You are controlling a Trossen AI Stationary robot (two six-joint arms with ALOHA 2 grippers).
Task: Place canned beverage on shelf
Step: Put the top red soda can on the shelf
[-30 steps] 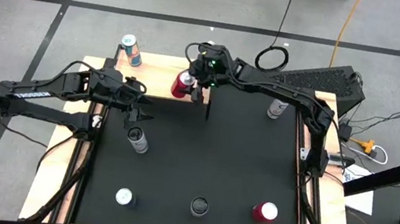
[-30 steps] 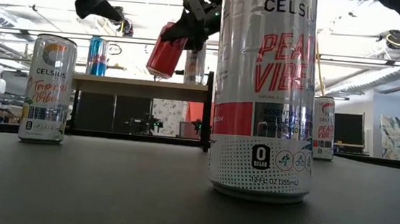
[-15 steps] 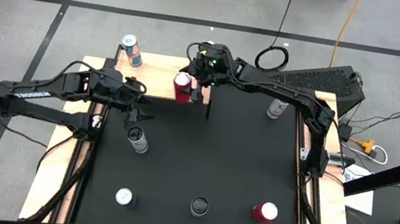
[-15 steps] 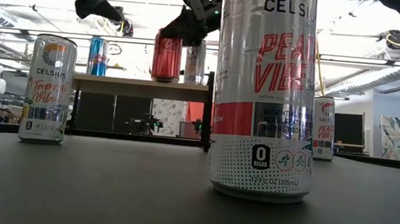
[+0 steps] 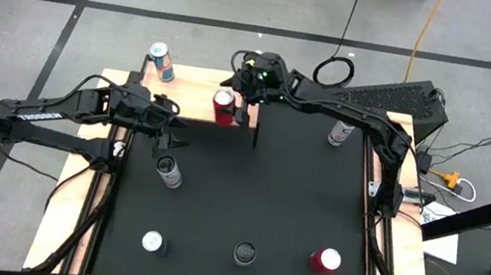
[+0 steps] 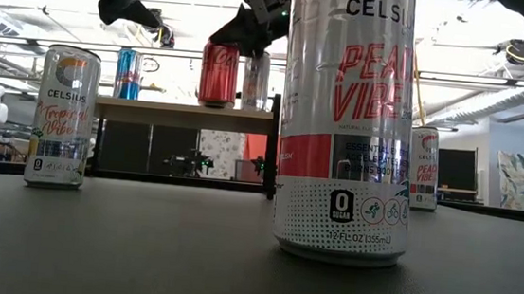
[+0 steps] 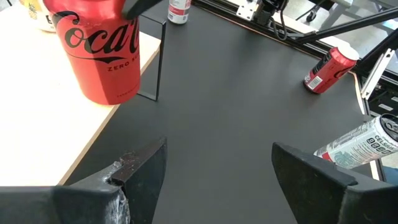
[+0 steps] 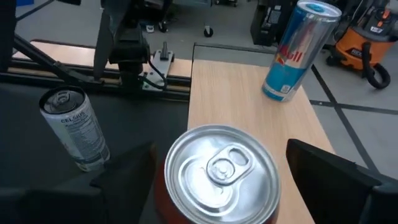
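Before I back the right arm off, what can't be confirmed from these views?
- High view: right gripper overhangs the red cola can; finger contact unclear.
- Low view: the big Celsius can hides the area just beyond the shelf's leg.
- Right wrist view: the can's base is cut off.

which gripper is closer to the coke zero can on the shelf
Right. The right gripper is open directly above the Coke Zero can on the shelf, fingers straddling it. The left gripper hovers open beside the shelf, clearly apart.
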